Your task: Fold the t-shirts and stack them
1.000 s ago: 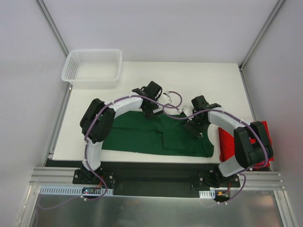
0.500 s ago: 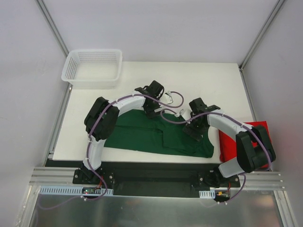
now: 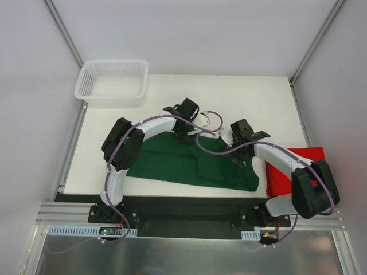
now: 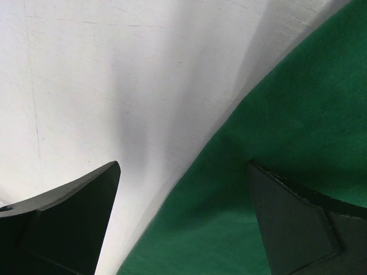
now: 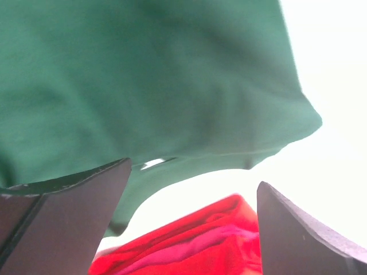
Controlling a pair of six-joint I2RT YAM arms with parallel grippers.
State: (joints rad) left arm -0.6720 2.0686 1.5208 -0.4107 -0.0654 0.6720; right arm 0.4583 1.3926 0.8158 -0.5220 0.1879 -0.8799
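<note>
A dark green t-shirt point(image 3: 189, 166) lies spread flat across the near middle of the white table point(image 3: 264, 100). A red t-shirt point(image 3: 292, 169) lies bunched at the table's near right edge, partly under my right arm. My left gripper point(image 3: 184, 133) is open over the green shirt's far edge; in the left wrist view point(image 4: 183, 169) the shirt's edge point(image 4: 275, 143) runs between its fingers. My right gripper point(image 3: 239, 159) is open and empty low over the green shirt's right end point(image 5: 143, 80), with the red shirt point(image 5: 195, 252) showing between its fingers point(image 5: 192, 175).
A white mesh basket point(image 3: 109, 97) stands at the far left corner of the table. Metal frame posts rise at the back corners. Purple cables loop between the two wrists above the shirt.
My right arm's elbow has swung right and nearer, uncovering more of the red shirt, and its gripper has come slightly nearer. My left gripper has shifted only slightly.
</note>
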